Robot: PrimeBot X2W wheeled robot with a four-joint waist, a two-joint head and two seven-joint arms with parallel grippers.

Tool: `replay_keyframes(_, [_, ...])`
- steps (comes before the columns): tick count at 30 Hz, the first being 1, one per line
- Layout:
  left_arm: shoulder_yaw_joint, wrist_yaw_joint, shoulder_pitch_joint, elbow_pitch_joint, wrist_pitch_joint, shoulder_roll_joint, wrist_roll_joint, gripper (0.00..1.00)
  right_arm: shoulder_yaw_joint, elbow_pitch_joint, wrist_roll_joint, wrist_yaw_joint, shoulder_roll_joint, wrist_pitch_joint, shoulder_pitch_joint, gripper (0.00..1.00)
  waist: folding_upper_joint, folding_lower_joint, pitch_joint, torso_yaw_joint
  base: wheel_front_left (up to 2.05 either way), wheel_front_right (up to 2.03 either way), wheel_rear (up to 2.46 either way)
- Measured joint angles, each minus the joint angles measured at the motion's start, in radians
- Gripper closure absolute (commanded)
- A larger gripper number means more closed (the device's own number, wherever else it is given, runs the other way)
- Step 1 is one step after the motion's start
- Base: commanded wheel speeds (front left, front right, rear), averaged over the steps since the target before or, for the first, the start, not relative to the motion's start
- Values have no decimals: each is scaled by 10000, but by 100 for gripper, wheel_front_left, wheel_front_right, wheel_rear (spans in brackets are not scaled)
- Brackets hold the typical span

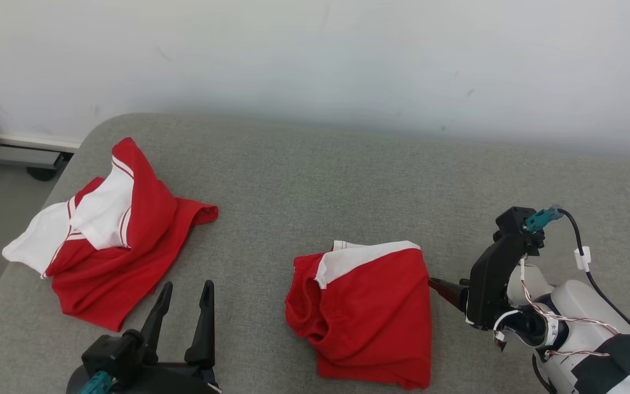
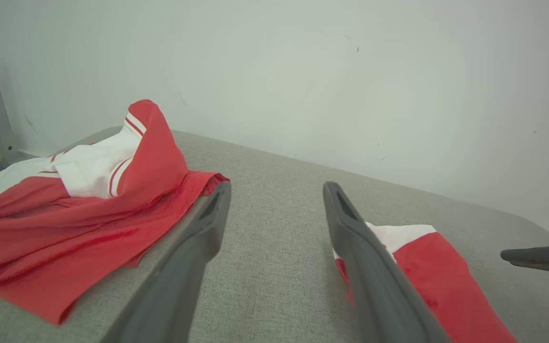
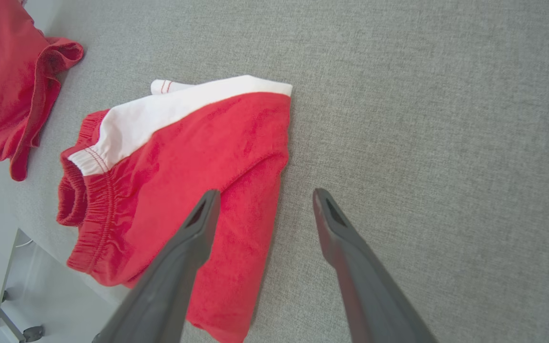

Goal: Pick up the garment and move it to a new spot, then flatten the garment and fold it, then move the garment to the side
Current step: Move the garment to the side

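A folded red garment with a white band (image 1: 364,312) lies in the middle of the grey padded surface (image 1: 315,175). In the right wrist view this folded garment (image 3: 184,176) has its elastic waist at the left. A second red and white garment (image 1: 107,246) lies crumpled at the far left. My right gripper (image 1: 436,284) is open just beside the folded garment's right edge, fingers pointing at it. In its own view the right gripper (image 3: 266,193) straddles that edge with nothing held. My left gripper (image 1: 187,286) stands open between the two garments, and in its own view the left gripper (image 2: 277,186) is empty.
A white wall (image 1: 348,60) runs behind the surface. The surface's rounded left edge drops to the floor, where a metal frame foot (image 1: 25,156) stands. Bare grey fabric stretches across the back and right (image 1: 512,180). The right gripper's finger (image 2: 541,257) shows at the left wrist view's right edge.
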Motion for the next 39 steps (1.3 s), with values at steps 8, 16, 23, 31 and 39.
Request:
replay_keyframes(8, [-86, -88, -123, 79, 0, -178, 6, 0, 4, 556, 136, -176, 226, 305, -9, 0, 0, 0, 148, 352, 0, 0, 0])
replay_keyframes(16, [-115, -174, -228, 163, 0, -320, 6, 0, 77, 997, 222, -293, 424, 639, -35, 0, 0, 1, 261, 634, 0, 0, 0])
replay_keyframes(23, [-138, -259, -249, 341, 0, -443, 6, 0, 219, 1383, 111, -364, 437, 945, -145, 7, -1, 0, 361, 858, 0, 0, 0])
replay_keyframes(31, [17, -263, -251, 426, -2, -460, 4, 0, 224, 1597, 123, -437, 660, 1064, -310, 100, 0, 0, 409, 921, 0, 0, 0])
replay_keyframes(39, [286, -255, -218, 495, 0, -449, -8, 0, 182, 1657, 134, -309, 719, 1076, -792, 100, 0, 1, 335, 641, 0, 0, 0])
